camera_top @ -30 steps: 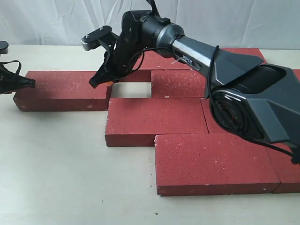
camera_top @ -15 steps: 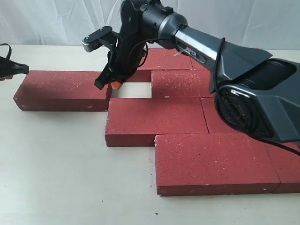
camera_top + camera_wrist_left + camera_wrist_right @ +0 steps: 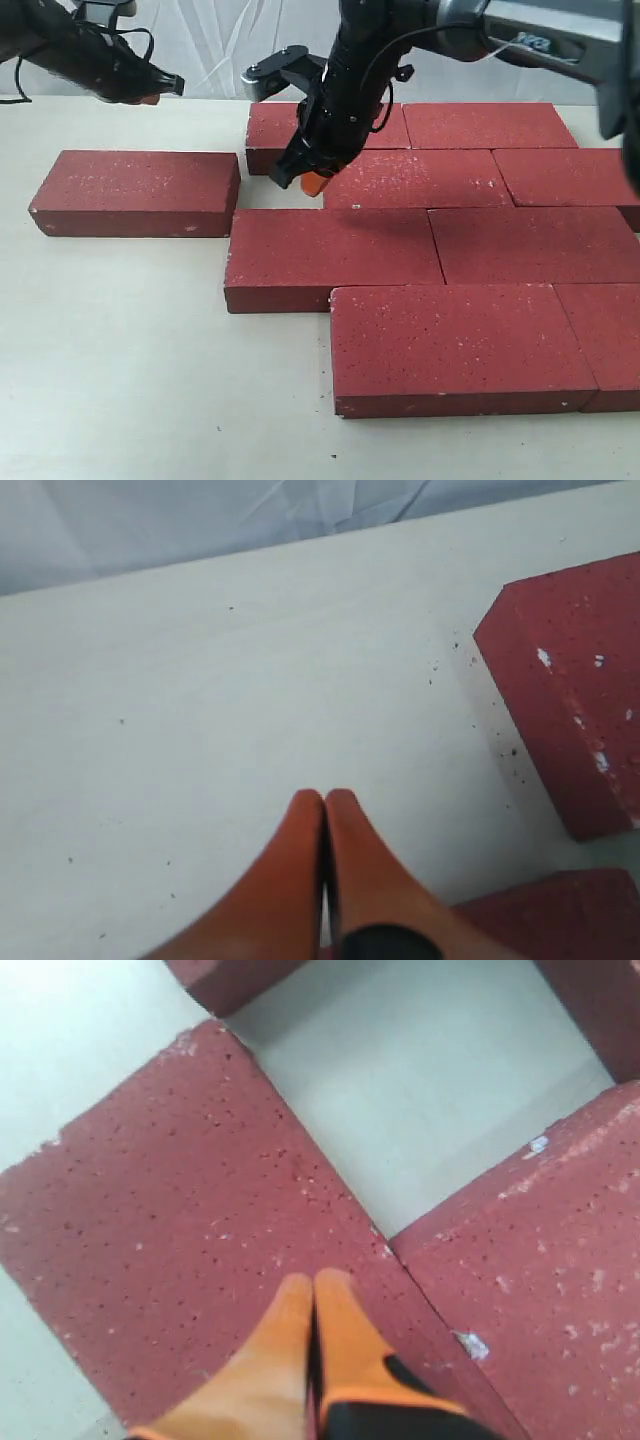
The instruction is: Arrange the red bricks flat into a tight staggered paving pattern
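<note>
- On my exterior feed, a flat, matte cream-white tabletop [image 3: 120, 340] fills the whole lower part of the scene.
- Behind its far edge hangs a creased white fabric sheet [image 3: 220, 40], which closes off the background.
- Through a wrist camera I can pick out tiny dark specks [image 3: 230, 608] scattered on the tabletop.
- The light is even and diffuse, and the shadows are soft-edged.
</note>
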Robot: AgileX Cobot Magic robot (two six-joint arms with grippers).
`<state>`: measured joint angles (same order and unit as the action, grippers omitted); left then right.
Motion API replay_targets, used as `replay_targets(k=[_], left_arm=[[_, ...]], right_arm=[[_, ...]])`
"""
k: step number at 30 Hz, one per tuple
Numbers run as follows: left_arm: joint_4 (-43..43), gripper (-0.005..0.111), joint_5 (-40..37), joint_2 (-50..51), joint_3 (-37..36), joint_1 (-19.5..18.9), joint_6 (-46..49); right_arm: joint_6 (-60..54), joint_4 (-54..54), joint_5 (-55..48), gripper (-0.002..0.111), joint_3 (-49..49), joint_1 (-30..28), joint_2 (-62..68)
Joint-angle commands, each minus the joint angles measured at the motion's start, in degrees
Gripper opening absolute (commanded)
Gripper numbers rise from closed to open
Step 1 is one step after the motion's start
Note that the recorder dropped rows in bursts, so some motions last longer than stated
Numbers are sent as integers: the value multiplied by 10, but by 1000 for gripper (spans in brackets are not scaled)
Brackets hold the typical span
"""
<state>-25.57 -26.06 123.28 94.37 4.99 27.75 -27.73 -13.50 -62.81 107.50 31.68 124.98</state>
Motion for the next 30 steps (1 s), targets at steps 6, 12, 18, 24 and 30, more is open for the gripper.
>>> replay_targets(k=[6, 12, 18, 24, 30], left_arm=[[63, 0, -27, 82, 68, 24, -22], [62, 0, -51, 105, 80, 27, -22], [59, 0, -70, 109, 79, 29, -22], [61, 0, -73, 109, 79, 37, -22], [68, 0, -61, 78, 79, 22, -22]], right_arm=[[-48, -22, 196, -1, -275, -3, -155], [-69, -30, 251, -1, -332, -3, -216], [-75, -35, 255, -1, -332, -3, -213], [-75, -35, 273, -1, -334, -3, -204], [-76, -35, 286, -1, -335, -3, -204]])
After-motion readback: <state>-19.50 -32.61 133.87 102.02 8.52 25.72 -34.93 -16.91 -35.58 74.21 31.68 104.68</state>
